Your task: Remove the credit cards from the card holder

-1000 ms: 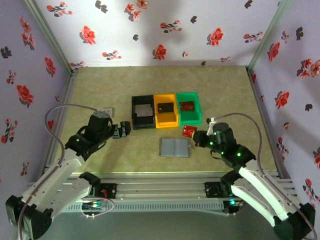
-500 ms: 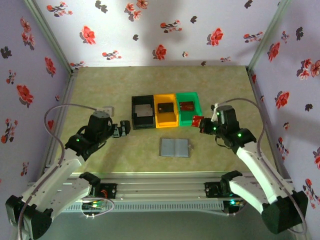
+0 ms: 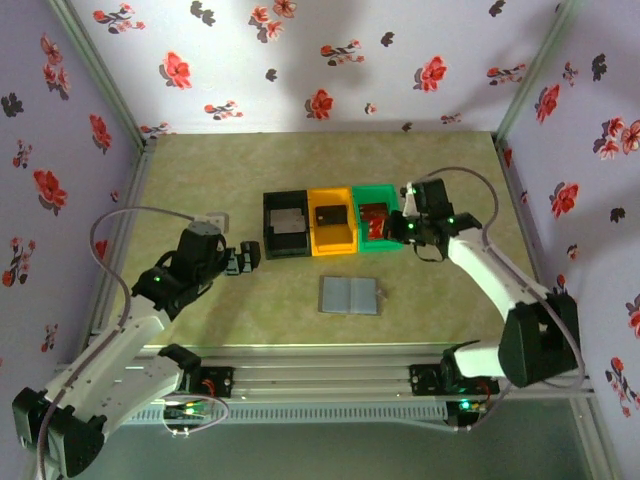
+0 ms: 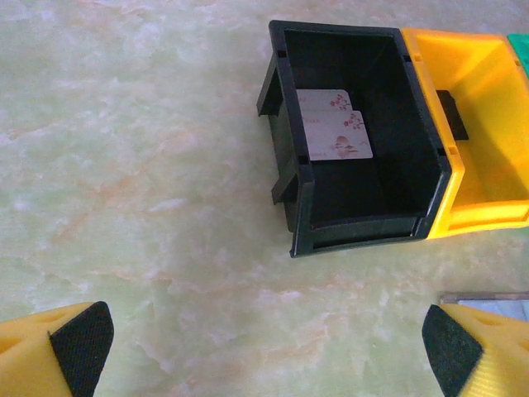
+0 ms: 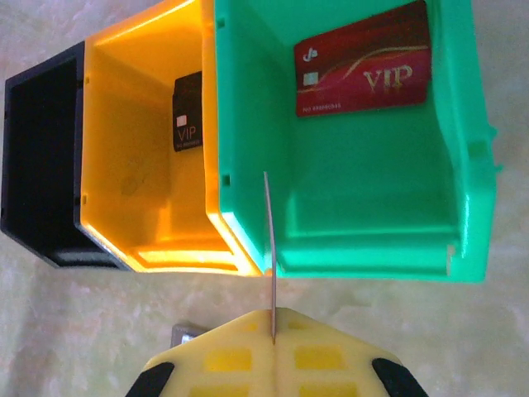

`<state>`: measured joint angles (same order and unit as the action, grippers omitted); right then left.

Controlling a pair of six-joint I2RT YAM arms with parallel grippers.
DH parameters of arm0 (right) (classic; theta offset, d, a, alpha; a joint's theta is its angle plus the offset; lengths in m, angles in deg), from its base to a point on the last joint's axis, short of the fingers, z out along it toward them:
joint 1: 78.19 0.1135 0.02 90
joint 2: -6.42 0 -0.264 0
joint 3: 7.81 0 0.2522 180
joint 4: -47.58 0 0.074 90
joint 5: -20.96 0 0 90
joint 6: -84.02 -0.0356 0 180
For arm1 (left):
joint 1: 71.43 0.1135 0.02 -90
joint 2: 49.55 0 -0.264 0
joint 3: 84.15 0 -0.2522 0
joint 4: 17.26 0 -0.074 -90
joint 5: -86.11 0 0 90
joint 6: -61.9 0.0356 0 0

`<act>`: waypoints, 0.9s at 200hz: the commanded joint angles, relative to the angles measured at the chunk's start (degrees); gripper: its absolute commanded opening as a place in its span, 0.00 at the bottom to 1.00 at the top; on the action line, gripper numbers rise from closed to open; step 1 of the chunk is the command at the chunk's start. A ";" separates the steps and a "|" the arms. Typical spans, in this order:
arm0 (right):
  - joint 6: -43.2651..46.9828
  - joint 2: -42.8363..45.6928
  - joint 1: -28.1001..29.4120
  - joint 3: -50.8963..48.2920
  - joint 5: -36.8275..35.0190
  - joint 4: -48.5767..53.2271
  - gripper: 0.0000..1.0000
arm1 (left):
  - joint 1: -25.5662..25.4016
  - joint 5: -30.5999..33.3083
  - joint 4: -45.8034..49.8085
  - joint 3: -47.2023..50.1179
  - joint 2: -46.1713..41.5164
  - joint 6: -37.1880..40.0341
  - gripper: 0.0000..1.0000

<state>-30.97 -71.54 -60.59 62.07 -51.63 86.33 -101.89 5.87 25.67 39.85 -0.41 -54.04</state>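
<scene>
The grey card holder [image 3: 349,296] lies flat on the table in front of the bins, with one corner [image 5: 183,335] peeking out beside my right fingers. My right gripper [image 3: 398,228] [image 5: 274,331] is shut on a thin credit card [image 5: 268,248], seen edge-on and standing over the front wall of the green bin [image 5: 364,248]. A red VIP card [image 5: 364,59] lies inside that bin. A dark card [image 5: 188,122] lies in the orange bin [image 5: 140,157], and two light cards [image 4: 335,128] lie in the black bin [image 4: 364,190]. My left gripper [image 3: 243,260] [image 4: 264,347] is open over bare table, left of the black bin.
The three bins [image 3: 332,222] stand side by side at mid-table. A small white object [image 3: 214,219] lies behind my left arm. Flowered walls close in the table on the left, right and back.
My right arm has lifted the reddish card from beside the card holder and carried it back to the green bin. The left arm has not moved.
</scene>
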 commanded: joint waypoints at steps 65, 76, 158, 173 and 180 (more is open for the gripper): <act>4.05 -14.64 -1.90 11.46 2.42 0.13 0.00 | 0.39 2.72 -0.11 0.58 0.72 2.11 1.00; 4.07 -15.82 -1.96 11.82 2.54 -0.33 0.00 | 0.40 2.72 -0.23 0.58 0.76 2.11 1.00; 5.39 -21.59 -2.38 14.29 3.69 -0.80 0.00 | 0.40 2.81 -0.25 0.57 1.05 2.12 1.00; 5.35 -22.21 -2.42 14.64 3.75 -0.98 0.00 | 0.36 2.81 -0.25 0.53 0.99 2.16 1.00; 5.39 -22.62 -2.48 14.93 3.92 -0.92 0.00 | 0.35 2.81 -0.25 0.56 1.04 2.12 1.00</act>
<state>-26.93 -92.72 -62.47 74.61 -48.83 86.00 -101.89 7.12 25.67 39.89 0.42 -53.16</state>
